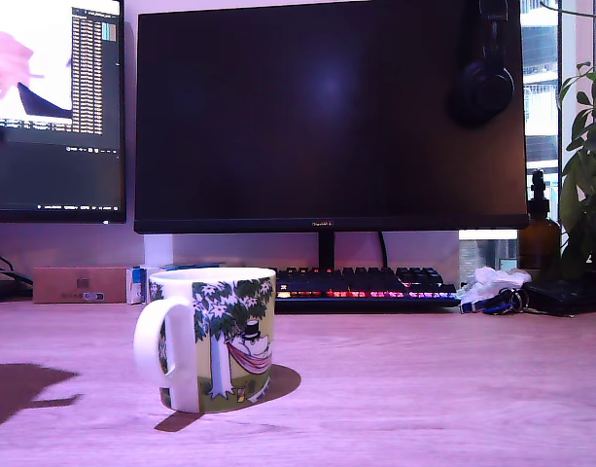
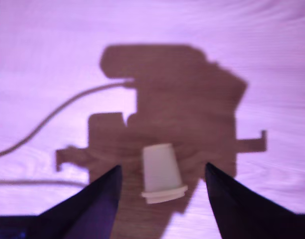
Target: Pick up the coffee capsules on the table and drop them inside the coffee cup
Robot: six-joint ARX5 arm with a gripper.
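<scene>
In the wrist view a pale coffee capsule [image 2: 162,174] lies on its side on the wooden table [image 2: 271,59], inside the arm's dark shadow. My gripper [image 2: 162,166] hangs over it, open, with one dark finger [image 2: 100,199] on each side and a clear gap between both fingers and the capsule. The coffee cup [image 1: 215,336], a white mug printed with a green tree and a top-hatted figure, stands upright at centre-left of the exterior view, its handle toward that view's left. Neither the arm nor any capsule shows in the exterior view.
The arm's shadow [image 1: 20,389] falls on the table at the exterior view's left edge. Along the back are a keyboard [image 1: 366,284], a large monitor [image 1: 327,117], a cardboard box [image 1: 79,284], a small blue-and-white box [image 1: 137,284], keys with tissue [image 1: 492,290] and a plant [image 1: 587,165].
</scene>
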